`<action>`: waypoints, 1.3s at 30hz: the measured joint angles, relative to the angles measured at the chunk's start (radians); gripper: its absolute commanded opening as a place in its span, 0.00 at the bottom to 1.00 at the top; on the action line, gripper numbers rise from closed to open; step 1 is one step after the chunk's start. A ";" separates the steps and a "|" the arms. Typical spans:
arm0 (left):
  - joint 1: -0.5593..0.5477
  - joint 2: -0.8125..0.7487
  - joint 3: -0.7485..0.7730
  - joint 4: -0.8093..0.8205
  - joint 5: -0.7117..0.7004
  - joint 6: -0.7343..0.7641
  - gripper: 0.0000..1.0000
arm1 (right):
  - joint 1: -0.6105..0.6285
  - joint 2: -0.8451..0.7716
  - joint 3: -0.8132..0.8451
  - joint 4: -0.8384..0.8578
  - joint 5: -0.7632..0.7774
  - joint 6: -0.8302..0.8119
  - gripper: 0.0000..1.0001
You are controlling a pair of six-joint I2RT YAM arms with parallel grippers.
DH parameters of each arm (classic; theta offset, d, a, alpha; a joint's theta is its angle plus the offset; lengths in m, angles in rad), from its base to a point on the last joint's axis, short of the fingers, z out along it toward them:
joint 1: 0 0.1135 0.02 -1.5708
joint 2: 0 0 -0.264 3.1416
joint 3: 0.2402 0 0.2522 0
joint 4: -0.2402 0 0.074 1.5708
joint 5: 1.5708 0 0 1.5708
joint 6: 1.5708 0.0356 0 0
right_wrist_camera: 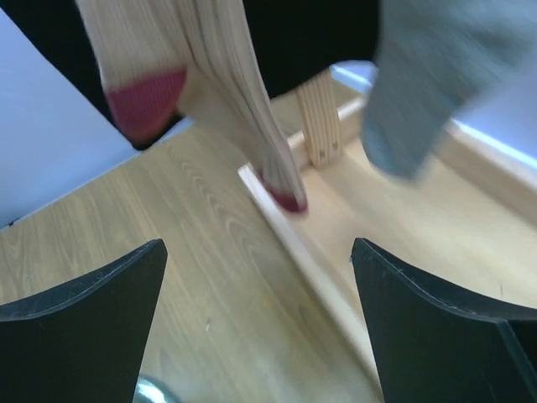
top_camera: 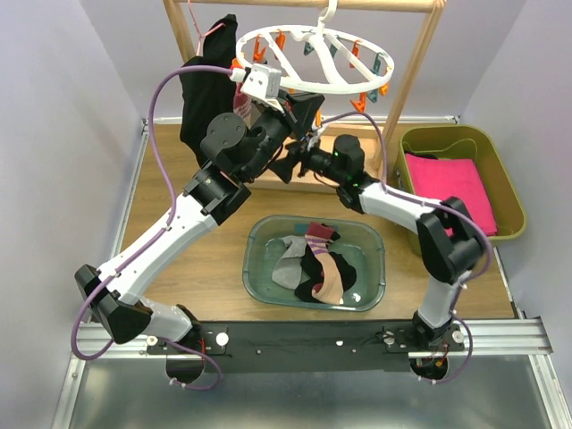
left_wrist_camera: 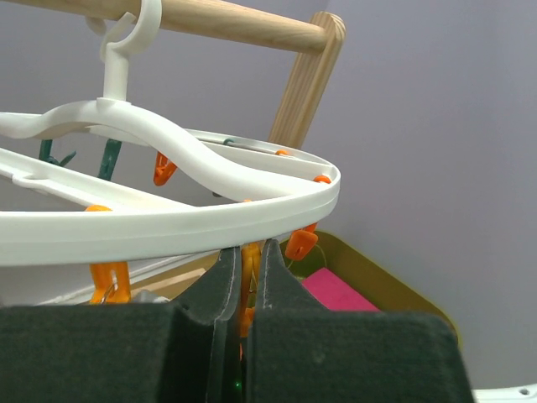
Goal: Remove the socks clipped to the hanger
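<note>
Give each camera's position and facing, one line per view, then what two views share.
Top external: above, behind the bases, looking down at the table, hanger and basin of socks; the left arm and right arm show.
Left wrist: on the left arm, looking up at the hanger's ring; left tool shut on an orange peg.
Right wrist: on the right arm, looking low at a hanging tan sock; right tool open.
Shared: top and left wrist both show the hanger.
</note>
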 measured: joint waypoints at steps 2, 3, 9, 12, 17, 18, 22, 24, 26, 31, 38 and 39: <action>-0.002 0.000 0.000 0.000 -0.002 0.000 0.00 | 0.000 0.060 0.067 0.021 -0.033 -0.001 0.99; -0.003 0.000 0.000 0.000 -0.002 0.000 0.00 | 0.000 0.089 0.101 0.027 -0.047 0.000 0.99; -0.005 0.000 0.000 0.000 -0.003 0.000 0.00 | 0.000 0.206 0.277 0.039 -0.118 0.001 1.00; -0.007 0.000 0.000 0.000 -0.003 0.000 0.00 | 0.000 0.248 0.342 0.047 -0.144 0.009 0.99; -0.010 0.000 0.000 0.000 -0.003 0.000 0.00 | 0.005 0.347 0.496 0.058 -0.152 0.041 0.60; -0.011 0.000 0.000 0.000 -0.003 0.000 0.00 | 0.005 0.365 0.522 0.056 -0.152 0.058 0.31; -0.013 0.000 0.000 0.000 -0.005 0.000 0.00 | 0.013 0.443 0.650 0.054 -0.180 0.110 0.01; -0.015 0.000 0.000 0.000 -0.006 0.000 0.01 | 0.022 0.454 0.675 0.055 -0.193 0.142 0.01; -0.015 0.000 0.000 0.000 -0.006 0.005 0.15 | 0.038 0.452 0.678 0.058 -0.201 0.167 0.01; -0.016 -0.011 -0.011 -0.008 -0.004 0.039 0.84 | 0.090 0.407 0.582 0.100 -0.227 0.258 0.01; -0.038 -0.094 -0.067 -0.055 0.164 0.072 0.86 | 0.113 0.292 0.416 0.109 -0.290 0.402 0.01; -0.040 -0.112 -0.069 -0.062 0.197 0.075 0.86 | 0.110 0.276 0.406 0.105 -0.310 0.411 0.01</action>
